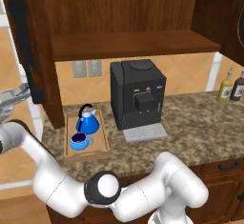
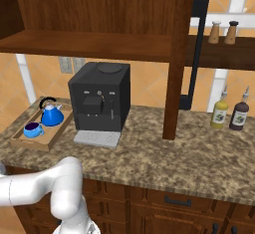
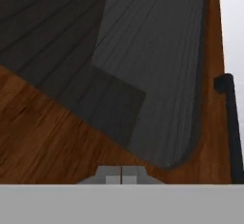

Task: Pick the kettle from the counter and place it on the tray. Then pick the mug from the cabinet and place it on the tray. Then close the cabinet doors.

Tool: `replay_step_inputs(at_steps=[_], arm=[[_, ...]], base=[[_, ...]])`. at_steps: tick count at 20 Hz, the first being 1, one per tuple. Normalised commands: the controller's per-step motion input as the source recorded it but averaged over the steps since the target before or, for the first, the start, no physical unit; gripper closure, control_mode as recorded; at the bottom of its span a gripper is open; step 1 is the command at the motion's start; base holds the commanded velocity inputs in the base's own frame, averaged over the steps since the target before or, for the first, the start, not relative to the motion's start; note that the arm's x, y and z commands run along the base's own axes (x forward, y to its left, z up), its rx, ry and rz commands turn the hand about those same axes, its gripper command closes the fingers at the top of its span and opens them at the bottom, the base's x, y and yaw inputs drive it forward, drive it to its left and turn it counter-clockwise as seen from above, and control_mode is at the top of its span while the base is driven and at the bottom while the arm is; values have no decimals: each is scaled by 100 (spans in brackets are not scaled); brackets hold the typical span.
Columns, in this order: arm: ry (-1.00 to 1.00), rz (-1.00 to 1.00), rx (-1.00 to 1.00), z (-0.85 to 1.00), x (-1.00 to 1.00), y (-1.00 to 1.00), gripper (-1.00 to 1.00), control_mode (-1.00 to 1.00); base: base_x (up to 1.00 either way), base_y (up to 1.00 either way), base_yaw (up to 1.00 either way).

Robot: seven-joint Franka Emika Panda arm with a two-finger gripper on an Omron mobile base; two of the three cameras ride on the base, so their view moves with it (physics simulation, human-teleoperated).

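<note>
We log a home kitchen: granite counter (image 1: pixel 205 123) over wood drawers (image 2: pixel 169 200), coffee machine (image 1: pixel 137 94), kettle (image 1: pixel 87 121) and mug (image 1: pixel 79 141) on a tray (image 1: pixel 102 144), bottles (image 2: pixel 229 112), tiled wall (image 1: pixel 186 77).

We see a black coffee machine (image 1: pixel 137 94) standing upright with its grey drip tray (image 1: pixel 144 133) in front. Two wall outlets (image 1: pixel 86 68) sit behind it. A yellow bottle (image 1: pixel 225 87) and a dark bottle (image 1: pixel 238 86) stand side by side, and two shakers (image 2: pixel 223 32) share a shelf.
</note>
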Motion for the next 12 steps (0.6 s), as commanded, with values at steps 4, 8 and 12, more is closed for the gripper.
replay_step_inputs(at_steps=[4, 8, 12], arm=[[0, 0, 9, 8, -2, -85, 100, -100], [18, 0, 3, 11, 0, -95, 100, -100], [43, 0, 0, 1, 14, -98, 100, -100]], base=[[0, 0, 0], [0, 0, 0], [0, 0, 0]])
